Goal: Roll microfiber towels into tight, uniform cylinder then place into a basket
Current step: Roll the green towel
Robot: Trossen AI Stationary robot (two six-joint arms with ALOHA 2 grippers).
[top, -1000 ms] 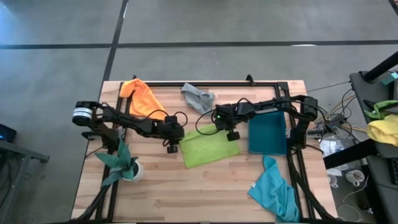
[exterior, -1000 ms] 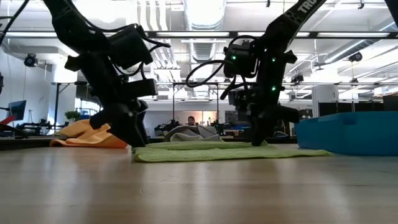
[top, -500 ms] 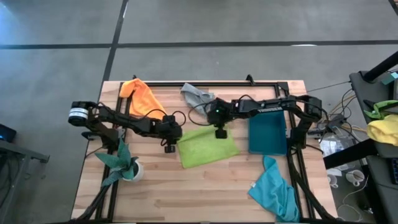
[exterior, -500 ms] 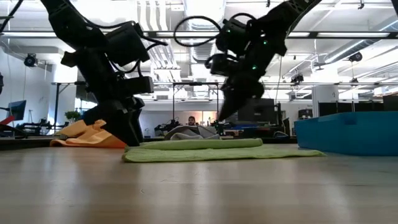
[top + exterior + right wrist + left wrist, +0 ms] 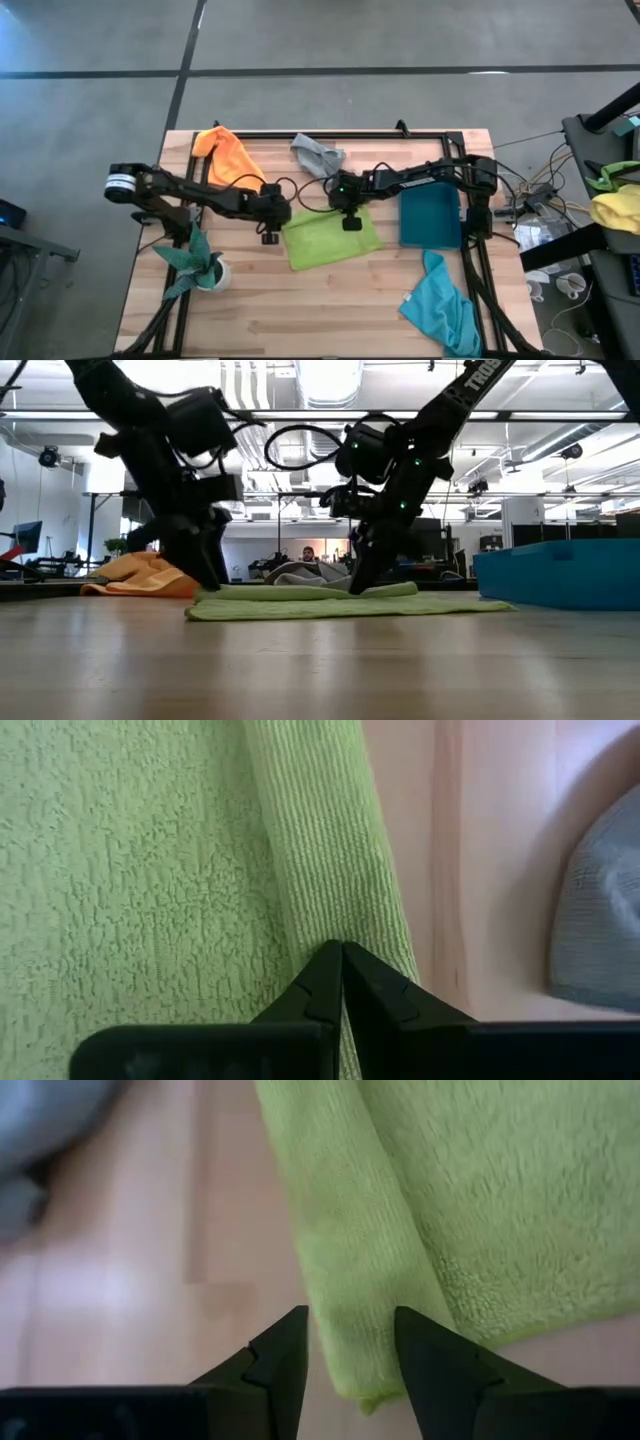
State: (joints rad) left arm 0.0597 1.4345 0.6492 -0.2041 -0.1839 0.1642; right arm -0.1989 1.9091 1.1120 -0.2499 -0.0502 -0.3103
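The lime green towel point(image 5: 330, 238) lies flat on the table's middle, its far edge turned over into a narrow roll point(image 5: 310, 591). My right gripper point(image 5: 351, 223) is shut, its tips down on that roll near the middle. My left gripper point(image 5: 268, 236) is open at the roll's left end point(image 5: 350, 1330), which shows between its two fingers. The orange towel point(image 5: 228, 157) and the grey towel point(image 5: 318, 155) lie at the far edge, the turquoise towel point(image 5: 440, 310) at the near right. The teal basket point(image 5: 430, 216) stands right of the green towel. My right gripper presses its shut fingertips point(image 5: 340, 965) down on the green towel's rolled far edge point(image 5: 330, 870). It comes slanting from above and from the table's right. The roll lies on the flat part of the towel. Whether my left gripper touches the roll's end, I cannot tell.
A potted plant point(image 5: 200, 262) stands at the near left. A black frame rail point(image 5: 340, 134) runs along the table's far edge. A yellow and green cloth heap point(image 5: 615, 205) lies beyond the table's right side. Bare wood point(image 5: 300, 310) shows near the front edge.
My right gripper has gone toward the table's left along the green towel's far edge and tipped over. That edge, already turned over a second ago, is still turned over into a narrow roll. The whole towel has slid a little toward the left. My left gripper has drawn slightly left and up.
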